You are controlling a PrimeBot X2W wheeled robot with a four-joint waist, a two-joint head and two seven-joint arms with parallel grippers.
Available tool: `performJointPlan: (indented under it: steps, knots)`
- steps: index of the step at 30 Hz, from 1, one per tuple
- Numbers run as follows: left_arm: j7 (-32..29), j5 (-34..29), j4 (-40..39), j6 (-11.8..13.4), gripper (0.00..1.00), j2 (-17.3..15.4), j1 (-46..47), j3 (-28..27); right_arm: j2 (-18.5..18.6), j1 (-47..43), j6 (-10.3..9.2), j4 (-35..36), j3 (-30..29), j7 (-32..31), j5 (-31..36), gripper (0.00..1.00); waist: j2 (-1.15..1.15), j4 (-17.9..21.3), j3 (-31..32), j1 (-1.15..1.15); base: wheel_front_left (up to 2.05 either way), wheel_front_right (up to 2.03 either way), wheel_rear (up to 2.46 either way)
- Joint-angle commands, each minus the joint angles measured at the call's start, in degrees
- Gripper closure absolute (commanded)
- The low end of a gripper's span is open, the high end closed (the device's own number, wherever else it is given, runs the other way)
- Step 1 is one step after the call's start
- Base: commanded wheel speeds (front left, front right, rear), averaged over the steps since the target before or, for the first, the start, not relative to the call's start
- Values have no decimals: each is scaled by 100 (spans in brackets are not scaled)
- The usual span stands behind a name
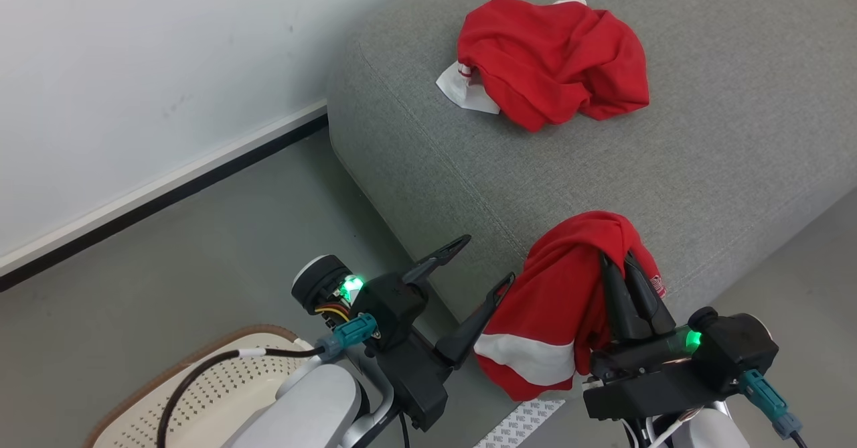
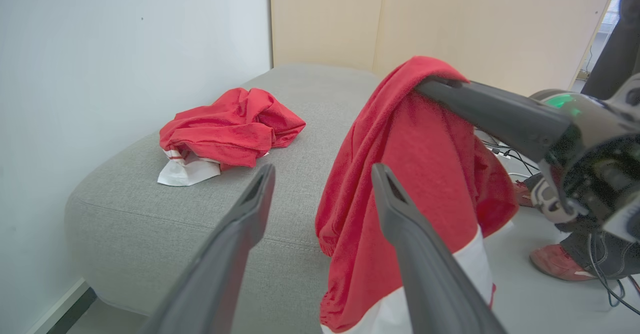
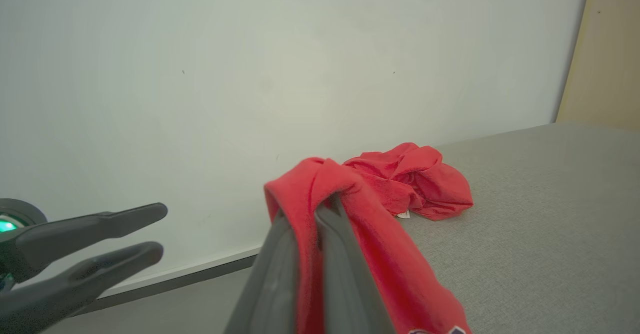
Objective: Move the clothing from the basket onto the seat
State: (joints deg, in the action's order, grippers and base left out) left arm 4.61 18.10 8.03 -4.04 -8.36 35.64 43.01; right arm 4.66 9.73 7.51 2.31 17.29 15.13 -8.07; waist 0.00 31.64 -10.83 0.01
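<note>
Against the white wall, one garment is lying on the seat. My right claw is pinching the second garment just off its front edge, while my left claw is gaping empty. Carrying forward and releasing is probably next.

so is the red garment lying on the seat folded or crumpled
Crumpled: the garment lies in a bunched heap on the seat.

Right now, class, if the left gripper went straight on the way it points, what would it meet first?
The left gripper would likely meet the seat at its front edge first; the hanging red garment beside it might brush it, depth being unclear.
</note>
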Motion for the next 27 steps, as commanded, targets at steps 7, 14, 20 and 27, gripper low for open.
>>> performJointPlan:
  steps: [7, 14, 20, 27]
  knots:
    - [87, 38, 142, -67, 0, 36, 158, 85, -71, -73, -4, 122, -76, 0, 99, 100, 0, 14, -111, -1, 0, 0, 0]
    - [-80, 10, 70, -34, 0, -98, 287, 94, 49, 716, -4, 246, -351, 0, 47, 100, 0, 8, -566, -1, 0, 0, 0]
    - [-405, -139, -296, 4, 0, -366, 478, 94, 333, 2038, -4, 321, -861, 0, 8, 100, 0, -4, -1277, -1, 0, 0, 0]
    - [-881, -255, -789, -33, 0, -602, 838, 116, 814, 3601, -4, 106, -1450, 0, -130, 100, 0, -136, -2159, -1, 0, 0, 0]
